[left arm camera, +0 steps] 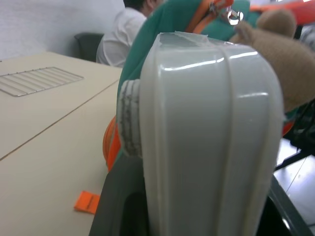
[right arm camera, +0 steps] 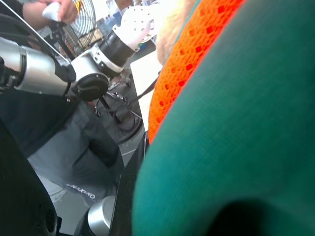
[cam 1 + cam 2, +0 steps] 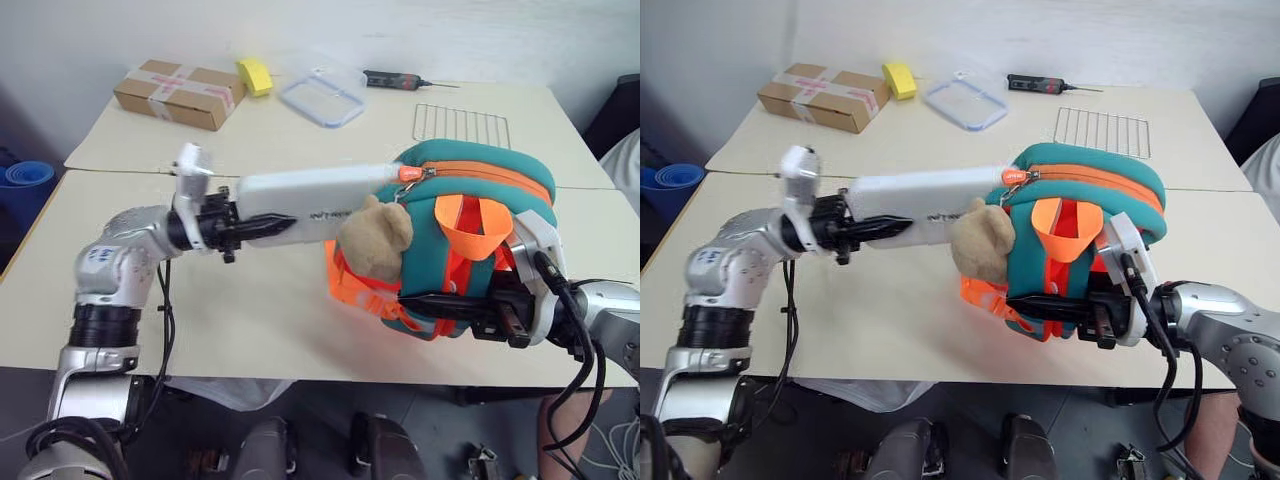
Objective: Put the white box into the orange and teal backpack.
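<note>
My left gripper is shut on one end of the white box, holding it level above the table. The box's far end reaches the zip opening at the top of the orange and teal backpack, just above the tan bear head. I cannot tell how far the box has gone inside. The backpack is held up off the table, with my right gripper shut on its lower edge. The left wrist view has the box up close against the teal fabric. The right wrist view looks onto teal and orange cloth.
At the back of the far table lie a brown taped cardboard box, a yellow sponge, a clear blue-rimmed lid, a screwdriver and a wire rack. Blue tubs stand at the left. A seated person is beyond the tables.
</note>
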Controlling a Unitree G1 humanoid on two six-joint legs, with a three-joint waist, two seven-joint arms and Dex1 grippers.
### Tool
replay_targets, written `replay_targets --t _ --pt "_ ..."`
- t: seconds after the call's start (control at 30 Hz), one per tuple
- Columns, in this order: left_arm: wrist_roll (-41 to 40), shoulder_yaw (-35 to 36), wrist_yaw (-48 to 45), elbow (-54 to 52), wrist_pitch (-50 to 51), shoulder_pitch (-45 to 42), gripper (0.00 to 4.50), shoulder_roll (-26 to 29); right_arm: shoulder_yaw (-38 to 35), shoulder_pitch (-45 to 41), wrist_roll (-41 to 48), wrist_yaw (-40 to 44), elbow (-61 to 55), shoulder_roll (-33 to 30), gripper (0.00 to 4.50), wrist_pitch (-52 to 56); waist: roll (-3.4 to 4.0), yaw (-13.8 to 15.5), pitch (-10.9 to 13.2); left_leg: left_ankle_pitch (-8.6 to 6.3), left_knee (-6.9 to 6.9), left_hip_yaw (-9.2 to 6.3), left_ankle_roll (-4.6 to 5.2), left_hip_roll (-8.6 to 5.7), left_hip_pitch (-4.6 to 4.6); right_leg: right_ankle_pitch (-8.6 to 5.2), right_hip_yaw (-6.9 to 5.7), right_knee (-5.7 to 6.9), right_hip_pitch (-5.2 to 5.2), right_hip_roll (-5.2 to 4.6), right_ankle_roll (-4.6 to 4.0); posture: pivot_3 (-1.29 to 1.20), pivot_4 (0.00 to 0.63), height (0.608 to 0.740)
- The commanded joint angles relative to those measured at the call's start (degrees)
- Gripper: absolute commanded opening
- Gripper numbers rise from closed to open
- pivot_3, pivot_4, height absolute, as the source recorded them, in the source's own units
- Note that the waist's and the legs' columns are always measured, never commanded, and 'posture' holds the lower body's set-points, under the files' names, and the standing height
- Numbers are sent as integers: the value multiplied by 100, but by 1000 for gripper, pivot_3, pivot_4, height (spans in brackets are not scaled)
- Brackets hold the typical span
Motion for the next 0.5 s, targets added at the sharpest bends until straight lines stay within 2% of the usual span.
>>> replay_targets --t 0.03,0.1,0.27,0.37,0.5 --pt "692 -658 -291 67 -376 -446 1250 -70 -119 17 -24 130 -46 -55 23 -64 -1 -1 -1 -3 10 -1 6 0 -5 3 0 -1 0 -6 3 0 150 740" --pt "974 -1007 -449 237 -496 -784 1250 -248 -144 0 -85 176 27 -79 23 -70 -1 -6 -1 -8 24 -1 15 0 -10 4 1 -2 2 -9 6 0 150 740" --pt "1703 -1711 -485 1653 -959 -2091 1250 -1603 -77 -130 -311 276 210 -56 23 -92 -1 75 -1 -25 82 -18 45 -4 -60 14 -23 -4 -6 -2 24 0 150 740" --pt "2027 -1774 -449 2519 -1460 -2465 1250 -2141 49 -245 -414 240 217 44 23 -97 -1 49 -1 -33 85 -8 65 -13 -70 20 -32 -4 -12 -8 35 0 150 740" --pt "2265 -1515 97 3539 -2375 -2681 1250 -2829 305 -264 -870 203 220 316 23 -375 -1 -29 -1 -37 84 -7 68 -8 -77 23 -67 -6 -12 -10 41 0 150 740"
